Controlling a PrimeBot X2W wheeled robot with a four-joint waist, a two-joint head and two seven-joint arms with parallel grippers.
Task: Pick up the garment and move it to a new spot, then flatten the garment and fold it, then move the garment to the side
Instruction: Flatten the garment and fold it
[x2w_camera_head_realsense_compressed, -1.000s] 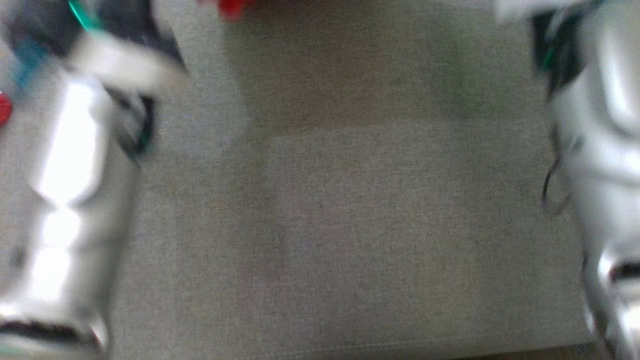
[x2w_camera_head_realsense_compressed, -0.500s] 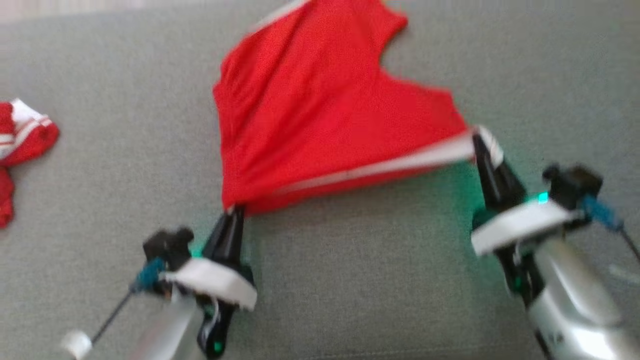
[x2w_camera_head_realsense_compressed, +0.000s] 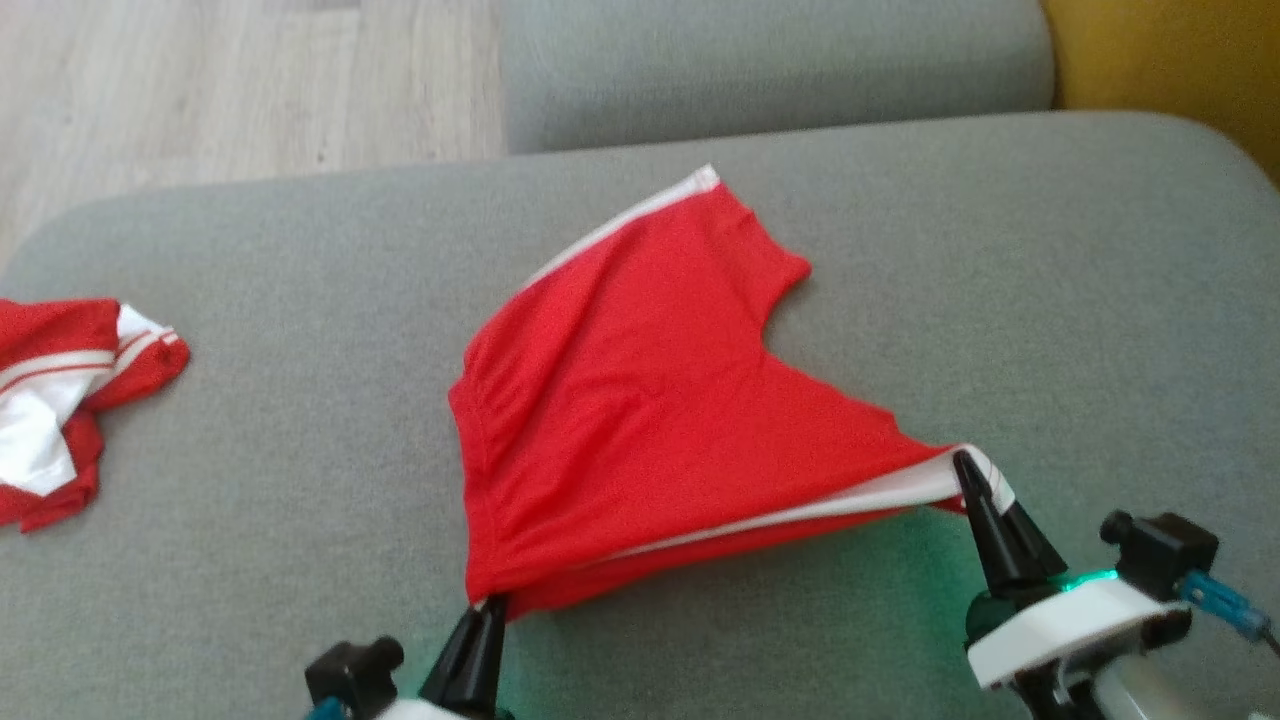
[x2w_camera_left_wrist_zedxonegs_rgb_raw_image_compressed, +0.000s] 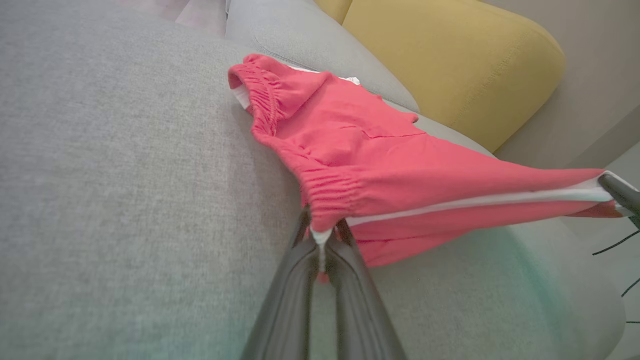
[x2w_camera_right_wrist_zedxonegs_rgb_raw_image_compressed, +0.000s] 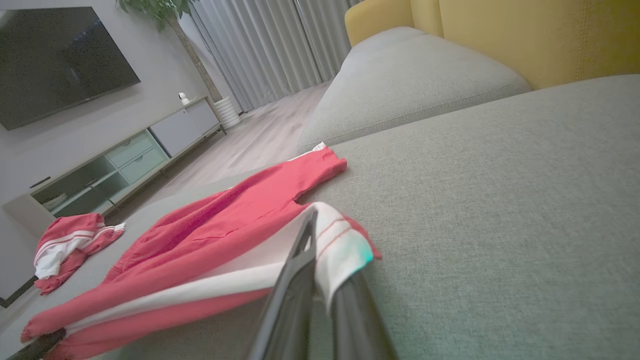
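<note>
The shorts (x2w_camera_head_realsense_compressed: 640, 400) lay near the middle of the grey seat cushion (x2w_camera_head_realsense_compressed: 250, 560). Their far leg rested flat on it, and their near edge was lifted off it and pulled taut between the two grippers. The left gripper (x2w_camera_head_realsense_compressed: 490, 606), at the cushion's near edge, had its fingers (x2w_camera_left_wrist_zedxonegs_rgb_raw_image_compressed: 292, 280) pinched together on the elastic waistband corner. In the left wrist view a bit of white and red cloth was squeezed between them. The right gripper (x2w_camera_head_realsense_compressed: 965, 475), over the cushion's near right part, was clamped on the white-striped hem of a leg. In the right wrist view that cloth draped over one dark finger (x2w_camera_right_wrist_zedxonegs_rgb_raw_image_compressed: 297, 285). The white side stripe ran straight from one gripper to the other, just above the cushion. A green glow (x2w_camera_head_realsense_compressed: 900, 560) lay on the cushion under that stretched edge. A second red and white garment (x2w_camera_head_realsense_compressed: 70, 400) lay crumpled at the cushion's left end, well apart from the shorts. Beyond the cushion's far edge was another grey pad (x2w_camera_head_realsense_compressed: 770, 70). A yellow backrest (x2w_camera_head_realsense_compressed: 1170, 70) showed past the cushion's far right corner, and a pale wooden floor (x2w_camera_head_realsense_compressed: 250, 90) past its far left.
</note>
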